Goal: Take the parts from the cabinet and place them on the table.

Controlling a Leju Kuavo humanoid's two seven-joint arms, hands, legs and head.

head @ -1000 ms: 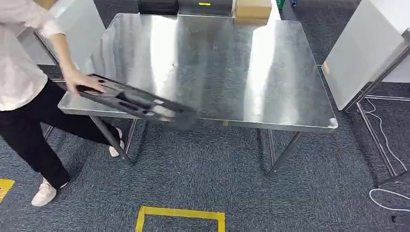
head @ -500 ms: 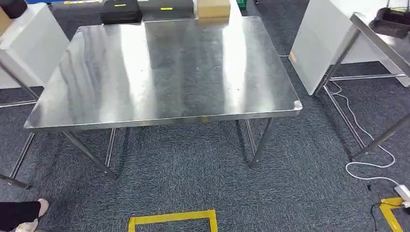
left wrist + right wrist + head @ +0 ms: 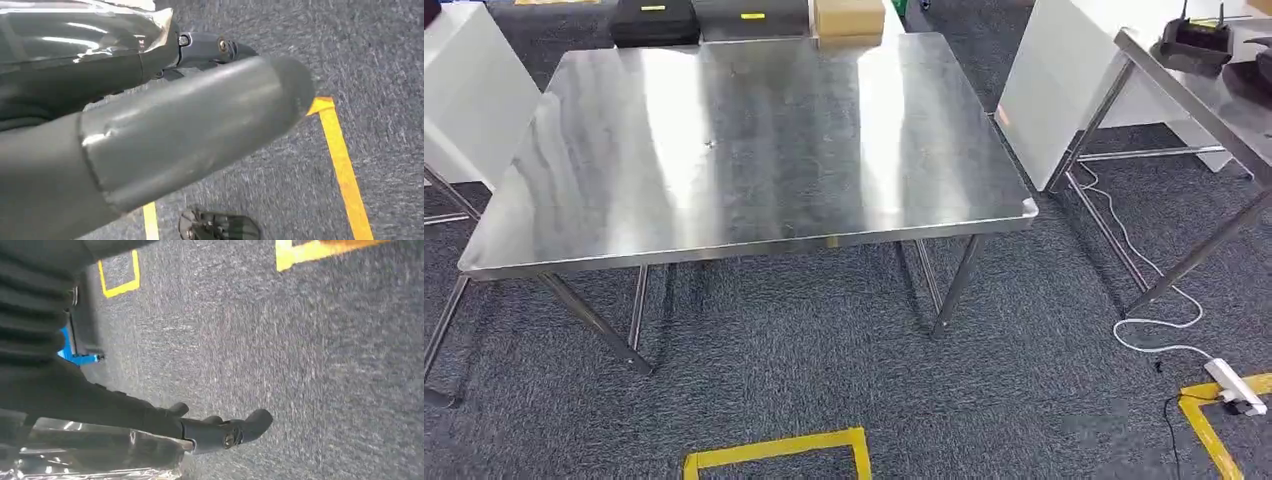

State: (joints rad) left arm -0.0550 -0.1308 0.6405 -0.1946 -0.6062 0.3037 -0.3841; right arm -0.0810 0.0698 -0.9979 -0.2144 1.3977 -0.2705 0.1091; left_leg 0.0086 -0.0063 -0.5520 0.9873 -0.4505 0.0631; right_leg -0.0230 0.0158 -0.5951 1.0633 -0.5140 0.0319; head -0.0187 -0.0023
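The steel table [image 3: 744, 150] stands straight ahead in the head view, its shiny top bare. My left hand [image 3: 200, 100] hangs over the grey carpet, its thick grey thumb across the left wrist view and a dark finger [image 3: 220, 46] stretched out behind it, with nothing held. My right hand [image 3: 150, 415] also hangs over the carpet, its dark fingers [image 3: 240, 430] extended and apart and nothing in them.
A second steel table [image 3: 1214, 90] at the right carries a black device [image 3: 1194, 40], with a white panel [image 3: 1064, 90] beside it. A cardboard box [image 3: 849, 17] and black cases [image 3: 654, 20] lie beyond the table. A power strip [image 3: 1229, 385] and yellow floor tape [image 3: 774, 450] are on the carpet.
The camera has shifted, so the whole scene moved. A person carrying a black tray at the table's left corner one second ago has gone out of the picture.
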